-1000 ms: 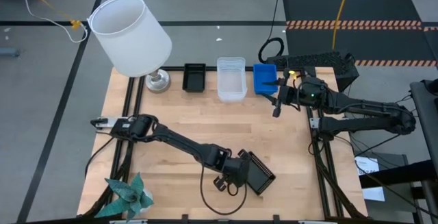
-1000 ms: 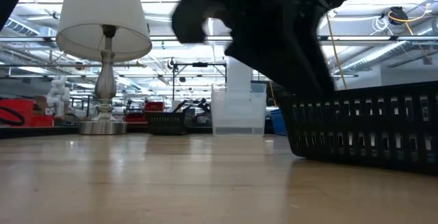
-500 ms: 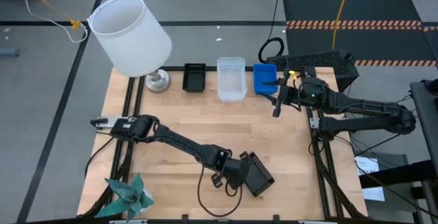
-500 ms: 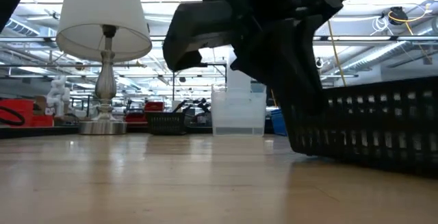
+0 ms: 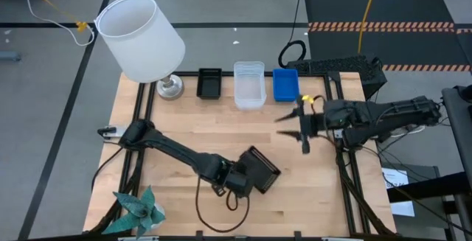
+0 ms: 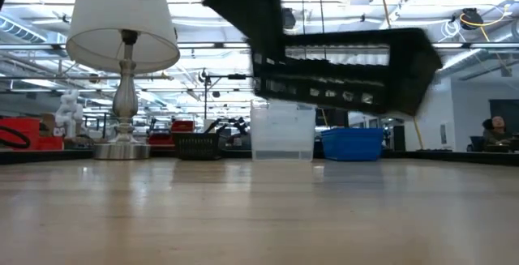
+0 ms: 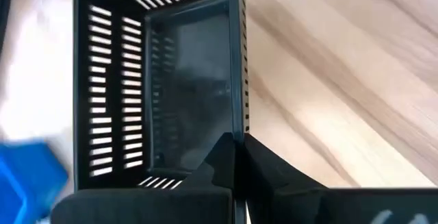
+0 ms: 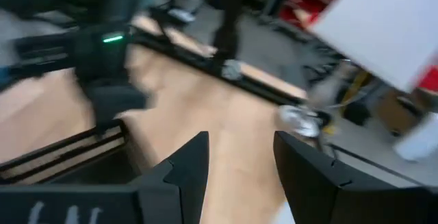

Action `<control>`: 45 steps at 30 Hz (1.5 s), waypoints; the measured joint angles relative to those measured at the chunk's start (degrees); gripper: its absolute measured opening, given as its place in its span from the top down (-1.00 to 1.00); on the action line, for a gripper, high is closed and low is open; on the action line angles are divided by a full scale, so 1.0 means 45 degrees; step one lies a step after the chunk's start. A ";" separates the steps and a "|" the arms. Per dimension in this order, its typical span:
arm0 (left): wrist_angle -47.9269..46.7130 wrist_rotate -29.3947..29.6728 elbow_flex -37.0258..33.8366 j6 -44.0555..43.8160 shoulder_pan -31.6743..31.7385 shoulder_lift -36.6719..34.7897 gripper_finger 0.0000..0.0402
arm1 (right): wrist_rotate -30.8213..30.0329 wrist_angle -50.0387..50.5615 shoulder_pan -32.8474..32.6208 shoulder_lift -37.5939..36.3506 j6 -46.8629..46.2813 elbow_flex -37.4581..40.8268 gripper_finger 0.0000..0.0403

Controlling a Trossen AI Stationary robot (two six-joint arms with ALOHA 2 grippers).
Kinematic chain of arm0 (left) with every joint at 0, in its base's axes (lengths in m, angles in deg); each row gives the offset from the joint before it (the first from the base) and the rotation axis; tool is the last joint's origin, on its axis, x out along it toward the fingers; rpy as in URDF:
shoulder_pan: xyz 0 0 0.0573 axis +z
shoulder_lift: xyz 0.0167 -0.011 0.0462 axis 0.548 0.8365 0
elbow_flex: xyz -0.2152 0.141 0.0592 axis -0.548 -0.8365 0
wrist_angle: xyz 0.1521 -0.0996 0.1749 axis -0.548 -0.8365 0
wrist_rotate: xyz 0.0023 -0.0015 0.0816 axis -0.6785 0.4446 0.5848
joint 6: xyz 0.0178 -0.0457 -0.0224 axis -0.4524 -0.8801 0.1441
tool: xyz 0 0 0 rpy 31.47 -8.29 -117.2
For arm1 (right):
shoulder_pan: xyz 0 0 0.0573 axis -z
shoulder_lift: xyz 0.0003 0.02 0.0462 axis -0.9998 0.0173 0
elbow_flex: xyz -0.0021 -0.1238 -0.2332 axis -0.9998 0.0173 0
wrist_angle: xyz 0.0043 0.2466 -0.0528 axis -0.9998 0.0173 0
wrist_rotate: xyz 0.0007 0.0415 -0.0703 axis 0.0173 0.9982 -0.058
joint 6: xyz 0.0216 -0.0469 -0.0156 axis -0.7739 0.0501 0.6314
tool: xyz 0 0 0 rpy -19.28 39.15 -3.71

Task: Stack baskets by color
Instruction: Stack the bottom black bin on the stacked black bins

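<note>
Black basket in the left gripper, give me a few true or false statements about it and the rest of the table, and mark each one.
1. The left gripper is shut on the wall of a black slotted basket. True.
2. That basket rests flat on the table. False: in the low view it hangs tilted in the air, clear of the wood.
3. The right gripper carries a blue basket. False: its fingers are open and empty; the blue basket sits at the table's far edge.
4. The clear basket stands between another black basket and the blue one. True.
5. The lamp lies tipped over. False: it stands upright.
</note>
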 joint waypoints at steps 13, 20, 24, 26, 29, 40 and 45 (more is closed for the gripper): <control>0.1737 0.0701 -0.5324 -0.1004 0.0102 -0.4159 0.96 | 0.0064 0.1425 -0.2887 0.3191 -0.0227 -0.1736 0.22; 0.5768 0.0380 -0.9496 0.0996 0.0510 -0.7906 0.96 | -0.0011 0.0987 -0.3003 0.4182 -0.0632 -0.1804 0.22; 0.6709 0.0342 -1.0836 0.1727 0.0921 -0.9142 0.95 | -0.0024 0.0211 -0.3001 0.4715 -0.0797 -0.1818 0.22; 0.6994 0.0280 -1.1211 0.2134 0.1093 -0.9399 0.94 | -0.0322 0.0145 -0.3001 0.5060 -0.0851 -0.1916 0.22; 0.7226 -0.0121 -1.1395 0.2999 0.1381 -0.9429 0.96 | -0.1249 0.0340 -0.3001 0.5640 -0.0957 -0.2381 0.22; 0.7925 -0.0737 -1.1404 0.4453 0.1769 -0.9236 0.93 | -0.2017 0.1952 -0.2762 0.7653 -0.0840 -0.3489 0.22; 0.7920 -0.0720 -1.1404 0.4329 0.1774 -0.9236 0.96 | -0.2026 0.1915 -0.2572 0.7768 -0.0475 -0.3489 0.22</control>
